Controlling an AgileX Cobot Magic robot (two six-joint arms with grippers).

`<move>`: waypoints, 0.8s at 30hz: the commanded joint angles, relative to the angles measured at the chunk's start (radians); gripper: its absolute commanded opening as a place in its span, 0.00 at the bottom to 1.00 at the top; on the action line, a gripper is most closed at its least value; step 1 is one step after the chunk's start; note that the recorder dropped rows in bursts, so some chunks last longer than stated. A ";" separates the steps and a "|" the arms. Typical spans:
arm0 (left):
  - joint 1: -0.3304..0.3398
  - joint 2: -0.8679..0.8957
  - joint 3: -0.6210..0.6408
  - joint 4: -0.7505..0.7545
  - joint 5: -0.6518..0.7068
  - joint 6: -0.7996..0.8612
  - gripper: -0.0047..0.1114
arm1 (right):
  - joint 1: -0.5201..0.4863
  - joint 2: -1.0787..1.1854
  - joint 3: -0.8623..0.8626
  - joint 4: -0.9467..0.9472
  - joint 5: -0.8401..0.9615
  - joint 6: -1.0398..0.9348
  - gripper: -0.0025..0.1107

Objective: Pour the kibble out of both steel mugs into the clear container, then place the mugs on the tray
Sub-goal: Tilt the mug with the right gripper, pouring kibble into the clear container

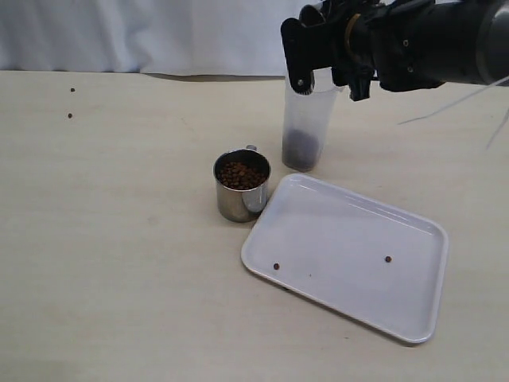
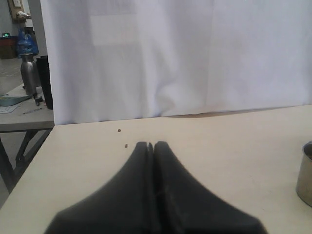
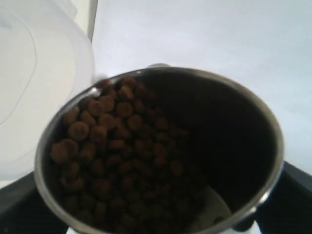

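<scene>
One steel mug [image 1: 242, 200] full of kibble [image 1: 241, 175] stands on the table beside the white tray's [image 1: 342, 231] left corner. Behind it stands the clear container [image 1: 306, 119], with dark kibble [image 1: 301, 148] in its bottom. My right gripper [image 1: 326, 76] hovers at the container's rim, shut on the second steel mug [image 3: 253, 122]. That mug is tilted toward the clear rim [image 3: 58, 58], and its kibble [image 3: 117, 146] has slid to the lower side. My left gripper [image 2: 151, 145] is shut and empty, high over the table. The standing mug's edge [image 2: 306, 173] shows off to one side of it.
Two stray pellets lie on the tray [image 1: 276, 267] [image 1: 388, 259]. Two more pellets [image 1: 71, 90] [image 1: 70, 116] rest on the table at far left. A white curtain [image 1: 159, 32] hangs behind the table's back edge.
</scene>
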 commanded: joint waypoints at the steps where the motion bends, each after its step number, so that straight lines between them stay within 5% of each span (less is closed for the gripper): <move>1: 0.001 -0.003 0.002 -0.007 -0.005 -0.006 0.04 | -0.001 -0.008 -0.005 -0.010 0.049 -0.036 0.07; 24: 0.001 -0.003 0.002 -0.007 -0.005 -0.006 0.04 | 0.005 -0.008 -0.021 -0.010 0.022 -0.412 0.07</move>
